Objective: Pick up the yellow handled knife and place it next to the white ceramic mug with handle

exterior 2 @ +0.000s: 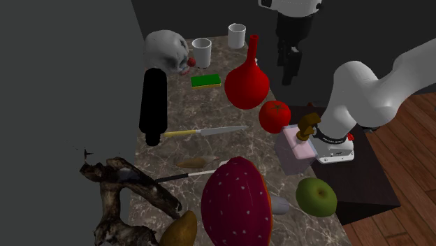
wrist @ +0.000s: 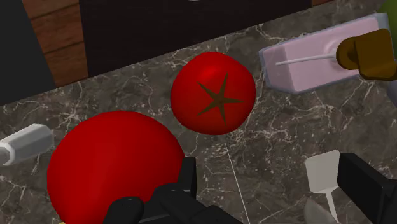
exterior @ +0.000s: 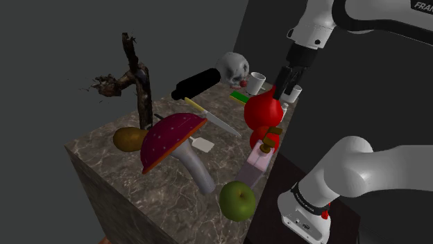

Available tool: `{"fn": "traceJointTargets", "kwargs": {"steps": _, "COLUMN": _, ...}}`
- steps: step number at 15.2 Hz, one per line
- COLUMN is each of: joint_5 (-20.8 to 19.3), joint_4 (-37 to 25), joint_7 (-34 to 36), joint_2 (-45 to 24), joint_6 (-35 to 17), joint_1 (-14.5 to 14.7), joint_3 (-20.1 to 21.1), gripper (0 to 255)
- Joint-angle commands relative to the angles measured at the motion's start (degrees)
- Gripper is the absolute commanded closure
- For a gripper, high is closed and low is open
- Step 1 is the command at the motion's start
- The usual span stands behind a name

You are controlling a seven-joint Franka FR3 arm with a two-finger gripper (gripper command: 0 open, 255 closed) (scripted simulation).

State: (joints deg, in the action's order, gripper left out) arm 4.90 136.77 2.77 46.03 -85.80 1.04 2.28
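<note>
Near corner of the dark marble tabletop (exterior: 166, 194), on the stand side: round green apple (exterior: 236, 200). Just past it lies a large red mushroom with white dots and a grey stem (exterior: 172, 138), tipped over. A brown pear-shaped fruit (exterior: 129, 138) sits at the edge away from the stand, beside a gnarled dark branch (exterior: 136, 80) standing upright.

Along the stand-side edge: pale pink box (exterior 2: 297, 152) with a small brown figure (exterior 2: 307, 127) on top, then a round red tomato (exterior 2: 274, 115) just beside the box.

Middle of the tabletop: the yellow-handled knife with a grey blade (exterior 2: 209, 131) lies flat between the mushroom and a long black cylinder (exterior 2: 153, 105). Its handle end is near the cylinder and its blade points toward the tomato. Nothing touches it, and it is well apart from the tool.

Tool (wrist: 272, 170): hangs above the stand-side edge, near the tomato and the red long-necked round vase (exterior 2: 246, 82). In the wrist view the two black fingers stand apart with marble and the white spatula head between them and grip nothing.

Beyond the vase: flat green sponge with a yellow edge (exterior 2: 205, 81).

Far end: grey skull (exterior 2: 166, 50) at the corner away from the stand, with a white mug beside the skull (exterior 2: 202, 52). A second white mug (exterior 2: 237, 35) stands nearer the stand-side corner. I cannot tell which mug carries the handle. Both are well apart from the knife.
</note>
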Motion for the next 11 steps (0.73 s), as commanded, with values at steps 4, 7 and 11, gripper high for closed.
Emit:
{"fn": "traceJointTargets", "kwargs": {"steps": 4, "joint_5": -0.3, "joint_4": 2.0, "joint_7": -1.5, "joint_2": -3.8, "joint_6": -6.6, "joint_1": 0.4, "joint_3": 0.4, "gripper": 0}}
{"fn": "traceJointTargets", "kwargs": {"steps": 7, "joint_5": -0.6, "joint_4": 3.3, "joint_7": -2.9, "joint_2": -8.3, "joint_6": -13.1, "joint_1": 0.8, "joint_3": 0.8, "gripper": 0}}
{"fn": "traceJointTargets", "kwargs": {"steps": 11, "joint_5": -1.0, "joint_4": 3.7, "joint_7": -4.6, "joint_2": -15.3, "joint_6": -21.5, "joint_1": 1.3, "joint_3": 1.3, "gripper": 0}}
